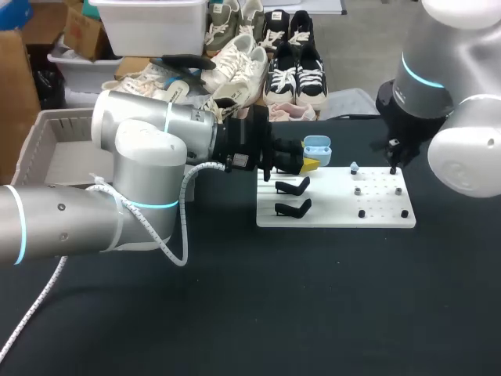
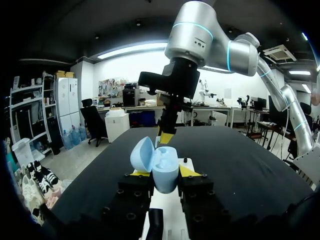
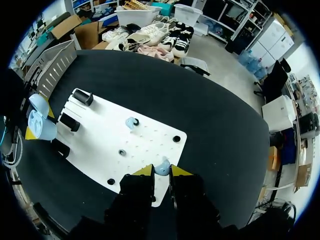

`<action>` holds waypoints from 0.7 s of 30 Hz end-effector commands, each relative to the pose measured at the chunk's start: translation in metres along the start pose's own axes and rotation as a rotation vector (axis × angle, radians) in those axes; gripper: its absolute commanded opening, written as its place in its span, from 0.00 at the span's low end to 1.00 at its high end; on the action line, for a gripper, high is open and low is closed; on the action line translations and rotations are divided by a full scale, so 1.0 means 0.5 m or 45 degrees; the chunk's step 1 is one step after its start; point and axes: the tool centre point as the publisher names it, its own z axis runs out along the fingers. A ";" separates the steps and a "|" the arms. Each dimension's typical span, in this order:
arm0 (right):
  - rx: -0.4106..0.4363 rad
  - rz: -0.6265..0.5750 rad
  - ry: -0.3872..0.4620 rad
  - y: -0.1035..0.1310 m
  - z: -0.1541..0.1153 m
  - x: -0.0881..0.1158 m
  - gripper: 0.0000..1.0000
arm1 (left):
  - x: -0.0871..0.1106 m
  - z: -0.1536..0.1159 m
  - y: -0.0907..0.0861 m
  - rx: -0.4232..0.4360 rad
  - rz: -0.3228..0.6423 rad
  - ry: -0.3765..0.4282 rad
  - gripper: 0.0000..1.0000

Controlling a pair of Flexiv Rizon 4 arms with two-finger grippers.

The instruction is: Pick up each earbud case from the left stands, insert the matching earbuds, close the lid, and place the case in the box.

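Head view, earbud case [image 1: 316, 148]: pale blue, its lid standing open, hanging just past the far left corner of the white board [image 1: 337, 205], beyond the black stands [image 1: 293, 186].
Head view, left gripper [image 1: 310, 160]: coming in from the board's left side and carrying the case by its lower half.
Head view, right gripper [image 1: 393, 168]: hanging low over the board's far right corner; from here I cannot tell what its fingers are doing.
Head view, box [image 1: 48, 141]: grey, sitting well off the board's left side.
Left wrist view, grip: the two yellow fingers [image 2: 139, 173] are pressing the case body from both sides, leaving the hinged lid free. The other arm's gripper is hanging just beyond it.
Right wrist view, right gripper: its fingers are pinching a small blue earbud [image 3: 161, 167] between them at the board's near edge.
Right wrist view, second earbud [image 3: 131, 122]: sitting on a peg near the middle of the board's far long edge.
Handling, case: it looks like light, stiff, glossy plastic, so it is probably slippery. Gripping the body's flat sides suits it. The lid and hinge look like the weak part, so I would keep pressure off them.
Handling, earbud: tiny, rounded and smooth, so likely to squirt out of a hard pinch. A light grip across its widest part seems safest.
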 end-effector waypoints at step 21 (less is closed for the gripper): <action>0.052 0.870 0.247 0.041 -0.099 0.027 0.00 | 0.001 0.000 -0.002 -0.005 0.001 -0.002 0.00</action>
